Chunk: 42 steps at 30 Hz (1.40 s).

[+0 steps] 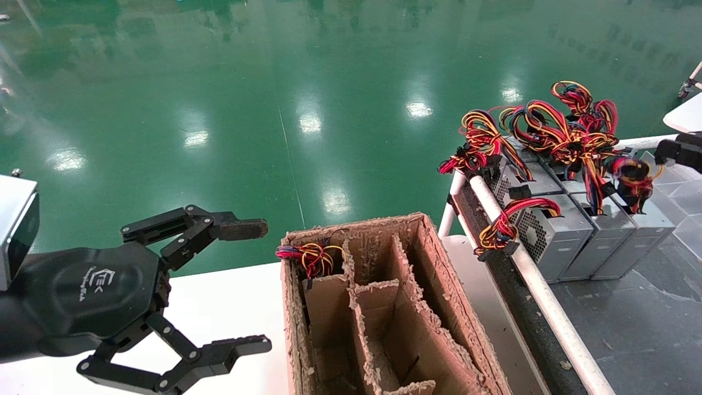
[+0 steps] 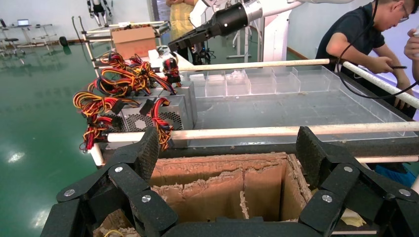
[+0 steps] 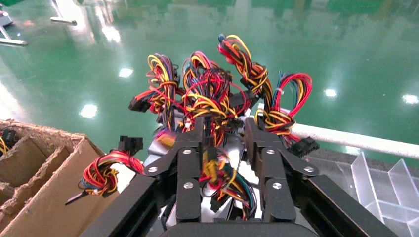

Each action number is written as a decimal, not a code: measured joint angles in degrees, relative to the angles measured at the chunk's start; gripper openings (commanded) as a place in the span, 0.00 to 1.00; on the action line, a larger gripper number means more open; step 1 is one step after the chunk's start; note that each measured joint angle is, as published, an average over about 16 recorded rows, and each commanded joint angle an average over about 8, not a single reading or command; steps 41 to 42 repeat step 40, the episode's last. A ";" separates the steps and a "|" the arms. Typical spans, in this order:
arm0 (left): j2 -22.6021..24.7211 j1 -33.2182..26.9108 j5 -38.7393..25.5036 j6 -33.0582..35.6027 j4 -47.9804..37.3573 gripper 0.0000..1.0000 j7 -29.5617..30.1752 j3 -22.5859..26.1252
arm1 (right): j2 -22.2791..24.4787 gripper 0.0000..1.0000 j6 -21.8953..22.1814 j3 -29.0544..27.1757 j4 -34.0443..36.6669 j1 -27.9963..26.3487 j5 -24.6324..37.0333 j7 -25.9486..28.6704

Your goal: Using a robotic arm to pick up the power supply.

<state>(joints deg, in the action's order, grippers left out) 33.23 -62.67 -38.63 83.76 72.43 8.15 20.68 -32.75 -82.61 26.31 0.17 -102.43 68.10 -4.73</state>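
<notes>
On the right side of the scene, three grey power supplies stand in a row, with more in a second row behind them, on a dark tray [image 1: 647, 318] behind a white rail [image 1: 526, 263]. The right hand [image 3: 225, 136] reaches in from the far right over the rightmost unit, the power supply [image 1: 644, 230], and its black fingers [image 3: 190, 163] sit on either side of that unit's knotted wire bundle [image 3: 217, 173] of red, yellow, blue and black. The fingers are partly closed around the bundle with a gap between them, and whether they actually press on the wires cannot be told. In the head view only the tip of this hand [image 1: 661, 153] shows, just beside the bundle. The middle unit [image 1: 598, 236] and the left unit [image 1: 548, 230] touch each other side by side, and a loose red and yellow wire loop [image 1: 510, 219] hangs off the left one over the rail. Near the middle of the scene stands a torn cardboard box [image 1: 439, 285] with dividers on the white counter [image 1: 219, 307]; a small bunch of wires [image 1: 310, 258] pokes up from its far left compartment. The left hand [image 1: 252, 288] hovers to the left of the box, spread wide open and holding nothing.
</notes>
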 measured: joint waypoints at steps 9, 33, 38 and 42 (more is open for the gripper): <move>0.00 0.01 0.00 -0.01 -0.01 1.00 0.00 0.00 | -0.21 1.00 -0.60 -1.41 -2.61 1.35 -2.27 -0.11; -0.01 0.01 0.01 -0.01 -0.03 1.00 -0.01 0.02 | -1.07 1.00 -1.65 -5.16 -29.75 16.37 -11.84 5.52; -0.01 0.01 0.01 -0.01 -0.03 1.00 -0.02 0.02 | -1.15 1.00 -1.75 -5.52 -32.84 18.09 -12.85 6.22; -0.01 0.01 0.01 -0.01 -0.03 1.00 -0.02 0.02 | -1.18 1.00 -1.79 -5.67 -34.08 18.78 -13.26 6.50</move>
